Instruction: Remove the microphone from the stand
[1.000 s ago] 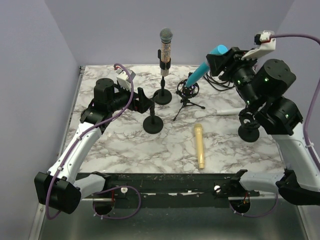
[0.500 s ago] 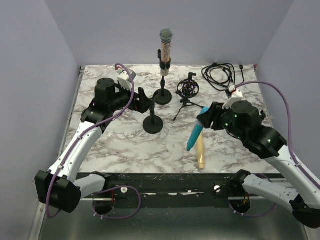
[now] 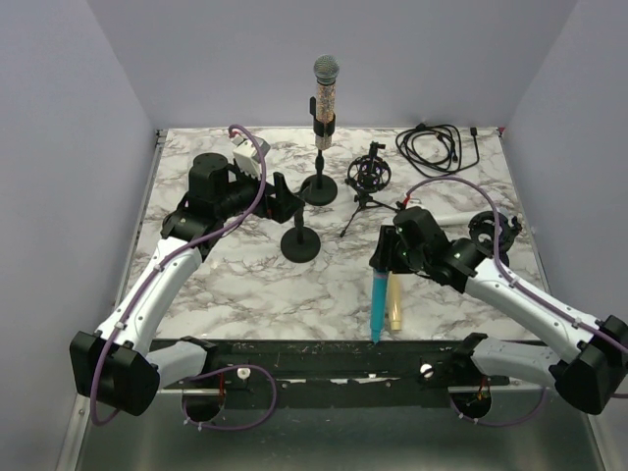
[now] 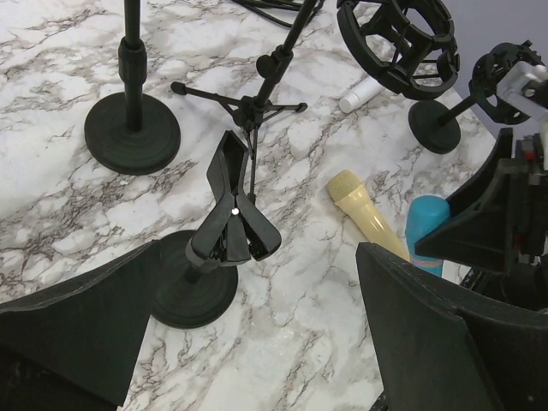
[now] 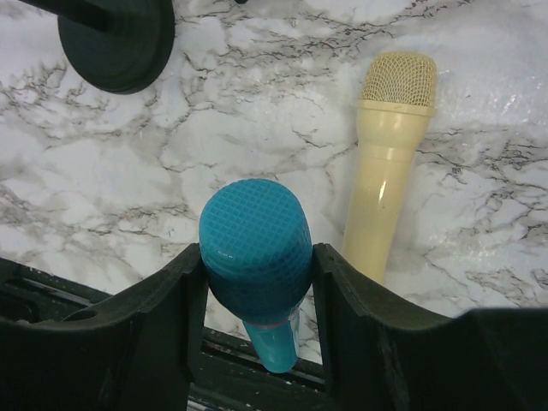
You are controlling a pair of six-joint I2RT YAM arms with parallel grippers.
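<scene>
The right jaws are clamped on the head end of the blue microphone [image 5: 255, 240]. Its handle slants down toward the near edge of the desk [image 3: 245, 285], just left of a yellow microphone [image 3: 393, 299] lying flat. The left jaws stand wide, gripping nothing, near a short clip stand [image 4: 231, 214]. Farther back are a tripod mount [image 3: 368, 182] and a silver-headed microphone [image 3: 325, 93] upright on a tall stand [image 3: 319, 167].

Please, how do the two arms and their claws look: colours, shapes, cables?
Both the left arm and right arm have white shells on long links and black rounded joints. A purple cable runs loosely along each. The left claw and right claw have two broad, matte black fingers.
</scene>
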